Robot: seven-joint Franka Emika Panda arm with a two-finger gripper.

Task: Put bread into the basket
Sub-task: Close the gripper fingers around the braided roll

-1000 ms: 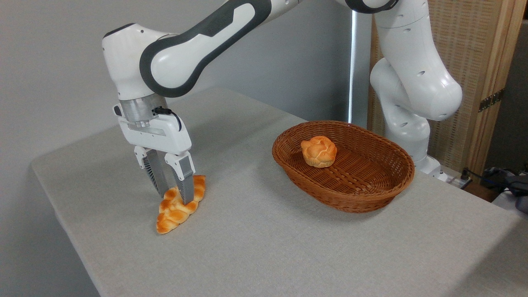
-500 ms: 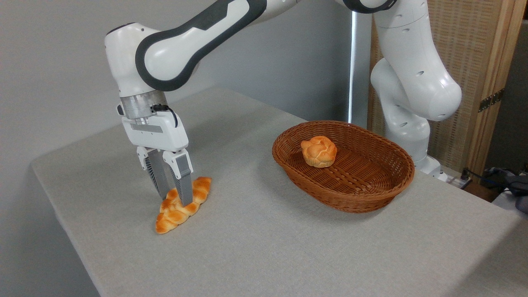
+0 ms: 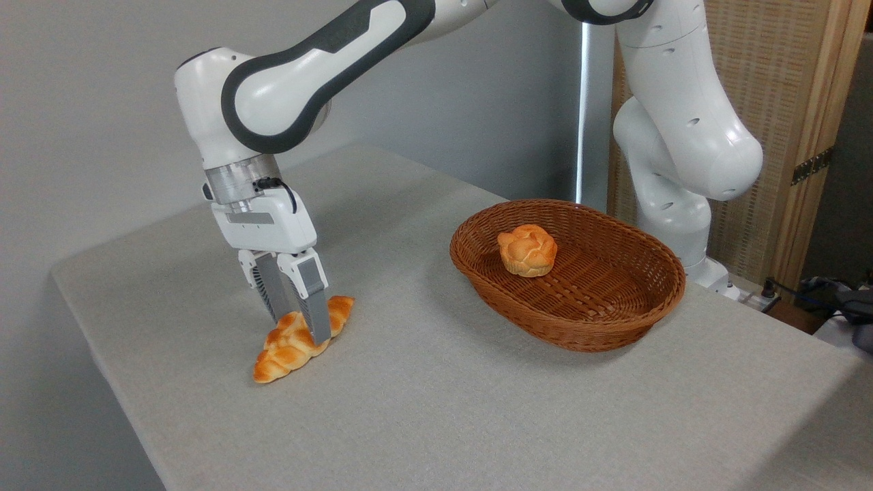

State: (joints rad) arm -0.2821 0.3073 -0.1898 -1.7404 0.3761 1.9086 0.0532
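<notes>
1. Braided loaf [image 3: 300,339] was seen on the table [image 3: 436,402], well apart from the wicker basket [image 3: 600,327].
2. Gripper [image 3: 300,327] was open across its middle.
3. A straight, level lift was judged advisable.

no readable text, labels, brands or numbers anywhere

One braided loaf [image 3: 293,344], one bun [image 3: 526,250], one basket [image 3: 593,327].
</notes>
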